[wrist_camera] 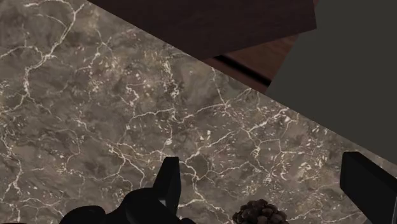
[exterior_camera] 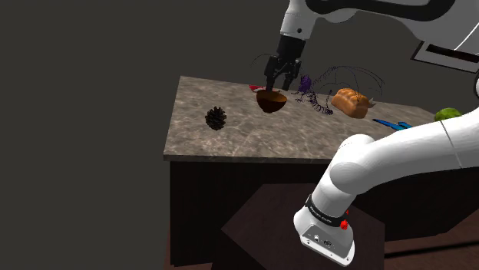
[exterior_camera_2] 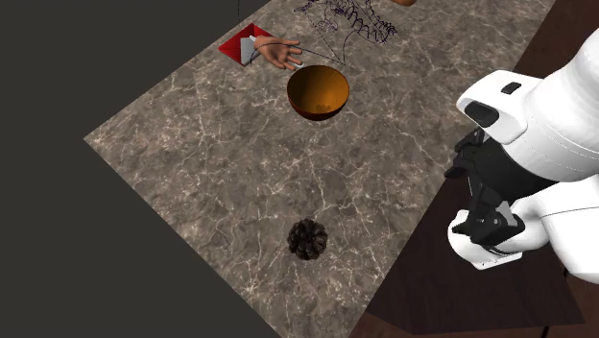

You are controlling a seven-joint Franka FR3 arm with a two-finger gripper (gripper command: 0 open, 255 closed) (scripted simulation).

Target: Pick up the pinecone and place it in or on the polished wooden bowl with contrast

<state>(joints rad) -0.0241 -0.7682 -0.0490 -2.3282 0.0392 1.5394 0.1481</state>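
The dark brown pinecone lies on the marble table top, near the edge at the shoulder view's left. It also lies near the table's front edge in the second exterior view. The round orange-brown bowl stands empty further back on the table. My black gripper hangs open, well above the table, holding nothing. In the wrist view the pinecone shows low between the two spread fingers, far below them and untouched.
Behind the bowl lie a red box, a hand-shaped figure and a purple wiry object. An orange lump, a blue item and a green one sit toward the shoulder view's right. My stand is below the table.
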